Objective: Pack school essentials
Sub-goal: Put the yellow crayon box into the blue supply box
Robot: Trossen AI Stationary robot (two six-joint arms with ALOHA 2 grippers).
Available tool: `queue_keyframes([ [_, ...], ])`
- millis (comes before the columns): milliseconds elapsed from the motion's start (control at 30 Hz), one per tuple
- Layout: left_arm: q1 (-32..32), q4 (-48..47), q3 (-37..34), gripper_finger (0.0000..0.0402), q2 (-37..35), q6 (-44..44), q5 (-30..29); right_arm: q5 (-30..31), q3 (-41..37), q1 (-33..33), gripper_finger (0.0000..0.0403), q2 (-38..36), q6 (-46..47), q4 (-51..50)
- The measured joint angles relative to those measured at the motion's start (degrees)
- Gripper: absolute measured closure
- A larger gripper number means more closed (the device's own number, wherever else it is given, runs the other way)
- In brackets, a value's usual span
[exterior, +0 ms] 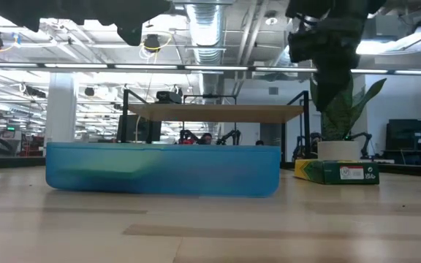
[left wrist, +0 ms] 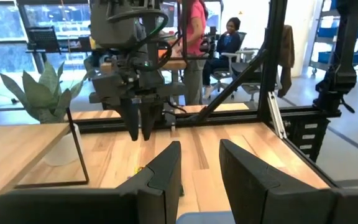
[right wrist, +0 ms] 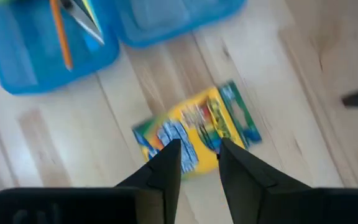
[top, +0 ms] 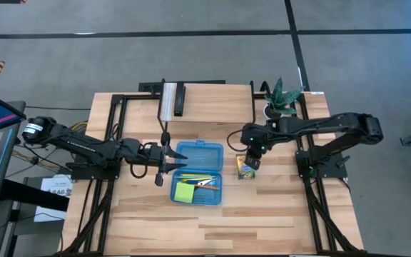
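Hovering above the crayon box (top: 246, 168), the right hand (top: 253, 160) points down at it with its two fingers (right wrist: 166, 163) set a small gap apart and nothing between them. In the right wrist view the yellow box (right wrist: 196, 130) lies flat and tilted on the tabletop (right wrist: 278, 81), directly beyond the fingertips and just beside the blue case (right wrist: 48, 43). In the low view the box (exterior: 337, 172) rests on the wood to the right of the case (exterior: 163, 169), apart from it, with the potted plant (exterior: 340, 109) behind it.

The open blue case (top: 198, 173) sits at the middle of the tabletop (top: 262, 221). Its nearer half holds the lime-green sticky-note pad (top: 185, 192), yellow and orange pencils (top: 200, 179) and the scissors (top: 207, 184); the farther half shows only blue plastic.

The left hand (top: 164, 165) is at the left edge of the case, raised above the tabletop. In the left wrist view its fingers (left wrist: 166, 171) stand apart and hold nothing; the right hand (left wrist: 140, 127) shows farther off, hanging over the wood. People are seated in the room beyond the tabletop.

The potted plant (top: 282, 98) stands at the far right corner.
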Motion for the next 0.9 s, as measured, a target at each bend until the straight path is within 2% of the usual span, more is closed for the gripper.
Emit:
queue_keyframes([
  [333,0.0,-0.82,0.03,0.0303,0.0,-0.92,-0.07,5.87,0.09,-0.33,0.0164,4.38,6.99,-0.16],
  [633,0.0,-1.46,0.04,0.0303,0.0,-1.26,-0.07,6.02,0.04,-0.33,0.0069,13.39,13.21,-2.2],
  [900,0.0,-2.98,0.04,0.0303,0.02,-1.28,-0.07,5.58,0.04,0.2,0.0008,16.09,15.39,-4.45],
])
